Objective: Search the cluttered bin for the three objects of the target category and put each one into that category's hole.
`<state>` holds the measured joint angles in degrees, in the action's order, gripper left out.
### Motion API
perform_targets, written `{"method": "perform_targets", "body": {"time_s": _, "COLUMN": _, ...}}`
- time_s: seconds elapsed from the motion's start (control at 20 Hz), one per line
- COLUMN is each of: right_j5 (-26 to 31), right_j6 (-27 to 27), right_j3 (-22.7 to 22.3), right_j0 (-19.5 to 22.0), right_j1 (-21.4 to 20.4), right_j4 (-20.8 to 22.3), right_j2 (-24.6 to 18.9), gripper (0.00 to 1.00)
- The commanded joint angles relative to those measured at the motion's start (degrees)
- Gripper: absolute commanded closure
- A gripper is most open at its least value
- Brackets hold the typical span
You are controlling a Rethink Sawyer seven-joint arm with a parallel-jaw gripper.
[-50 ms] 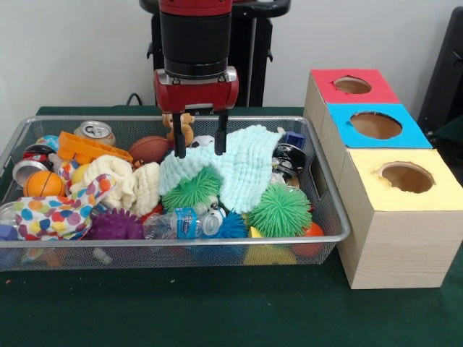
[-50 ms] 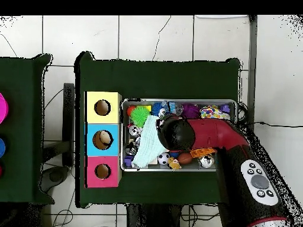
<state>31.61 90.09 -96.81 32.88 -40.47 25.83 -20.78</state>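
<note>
Mint cloth (image 1: 242, 170); green spiky balls (image 1: 280, 210); polka-dot cloth (image 1: 54, 213); red (image 1: 352, 85), blue (image 1: 375, 125), yellow (image 1: 406, 177) holes.

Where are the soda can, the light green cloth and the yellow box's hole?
soda can (image 1: 94, 131), front view, on its silver top.
light green cloth (image 1: 242, 163), front view, on its middle fold.
yellow box's hole (image 1: 406, 177), front view, inside the round opening.

Front view: I see even, soft indoor light, no harsh glare. Faint shadow sits under the bin (image 1: 325, 217) on the green cloth (image 1: 217, 311). The 3 box tops (image 1: 376, 126) read bright, their holes dark inside. Fine detail looks slightly soft. Overhead view: the floor tiles (image 2: 154, 35) are bright, the cloth very dark, bin contents small and hard to resolve.
</note>
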Motion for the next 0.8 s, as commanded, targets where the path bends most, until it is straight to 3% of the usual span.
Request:
{"method": "perform_targets", "body": {"time_s": 0.05, "right_j5": 4.35, "right_j6": -1.86, "right_j3": 0.71, "right_j0": 0.32, "right_j1": 3.04, "right_j4": 0.8, "right_j2": -1.58, "gripper": 0.0}}
{"method": "perform_targets", "body": {"time_s": 0.5, "right_j5": 4.76, "right_j6": -3.6, "right_j3": 6.95, "right_j0": 0.17, "right_j1": 6.94, "right_j4": 2.96, "right_j2": -0.46, "gripper": 0.0}}
{"method": "perform_targets", "body": {"time_s": 0.8, "right_j5": 0.46, "right_j6": -1.31, "right_j3": 9.47, "right_j0": -1.47, "right_j1": 11.48, "right_j4": 4.34, "right_j2": 0.56, "gripper": 0.0}}
